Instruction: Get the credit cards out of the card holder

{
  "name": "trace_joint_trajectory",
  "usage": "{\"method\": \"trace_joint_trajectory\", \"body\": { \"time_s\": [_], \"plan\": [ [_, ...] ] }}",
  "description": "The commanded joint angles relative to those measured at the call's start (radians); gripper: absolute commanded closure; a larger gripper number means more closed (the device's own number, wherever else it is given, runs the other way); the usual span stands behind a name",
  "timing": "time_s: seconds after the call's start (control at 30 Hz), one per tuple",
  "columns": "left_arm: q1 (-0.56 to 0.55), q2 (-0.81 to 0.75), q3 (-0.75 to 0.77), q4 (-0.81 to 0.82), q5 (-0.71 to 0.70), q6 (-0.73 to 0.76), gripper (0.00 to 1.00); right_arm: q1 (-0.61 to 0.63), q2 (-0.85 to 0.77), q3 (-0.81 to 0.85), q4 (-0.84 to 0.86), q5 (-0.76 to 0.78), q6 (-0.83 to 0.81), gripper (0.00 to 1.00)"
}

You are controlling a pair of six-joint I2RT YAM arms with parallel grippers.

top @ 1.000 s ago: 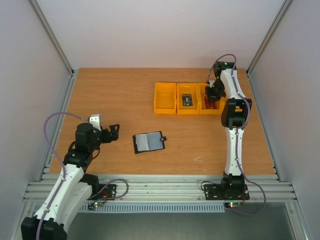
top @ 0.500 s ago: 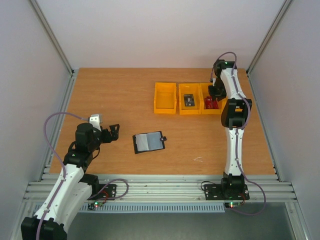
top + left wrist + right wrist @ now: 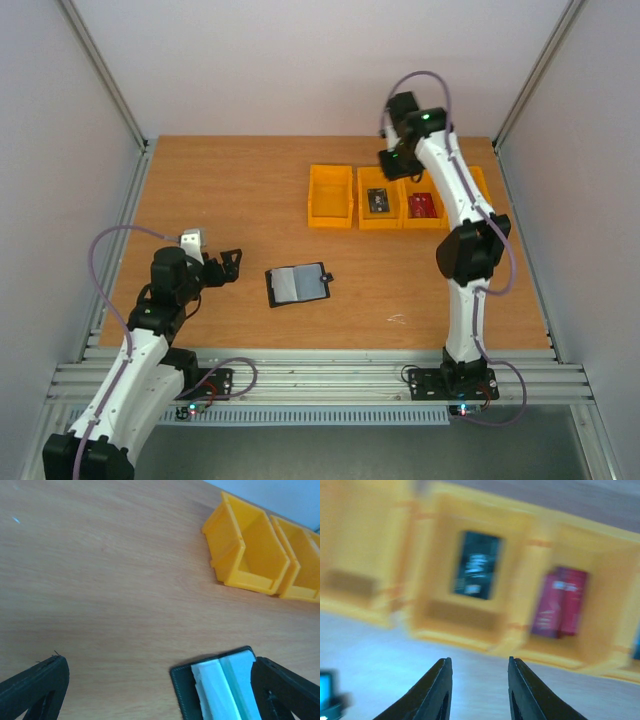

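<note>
The wooden table (image 3: 230,190) fills the middle of the top view, with both arms rising from its lower edge. The right arm (image 3: 465,250) stretches up the right side of the frame. The left arm (image 3: 130,340) is folded in the lower left.

A row of yellow bins sits in the upper right of the table. The left bin (image 3: 329,220) holds nothing visible. The middle bin (image 3: 378,222) holds a dark card (image 3: 376,200) and the right bin (image 3: 424,223) two red cards (image 3: 423,205). The cards lie flat on the bin floors. There may be a fourth bin further right, but the arm covers most of it.

The card holder (image 3: 297,285) lies opened flat on the table, just below the centre of the frame and well apart from the bins. Its grey-blue inner faces are turned up and a small black tab (image 3: 329,276) sticks out at its right edge. No card can be made out in it.

The left end effector (image 3: 228,265) hangs just left of the card holder, fingers spread wide and empty. In the left wrist view the holder's corner sits at the lower right, near one finger.

The right end effector (image 3: 392,163) is above the far side of the bins. In the blurred right wrist view its fingers stand slightly apart with nothing between them.
</note>
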Motion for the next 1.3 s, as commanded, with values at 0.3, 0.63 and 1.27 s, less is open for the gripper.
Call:
{"method": "trace_joint_trajectory", "body": {
  "time_s": [0.3, 0.63, 1.27],
  "plan": [
    [-0.003, 0.302, -0.106, 0.320, 0.222, -0.259, 0.01, 0.359, -0.201, -0.779, 0.537, -0.417, 0.400, 0.60],
    [-0.115, 0.464, -0.122, 0.385, 0.180, -0.337, 0.01, 0.407, -0.137, -0.904, 0.657, -0.375, 0.471, 0.70],
    [-0.219, 0.572, -0.139, 0.447, 0.073, -0.390, 0.36, 0.462, -0.094, -0.986, 0.876, -0.586, 0.595, 0.75]
  ]
}}
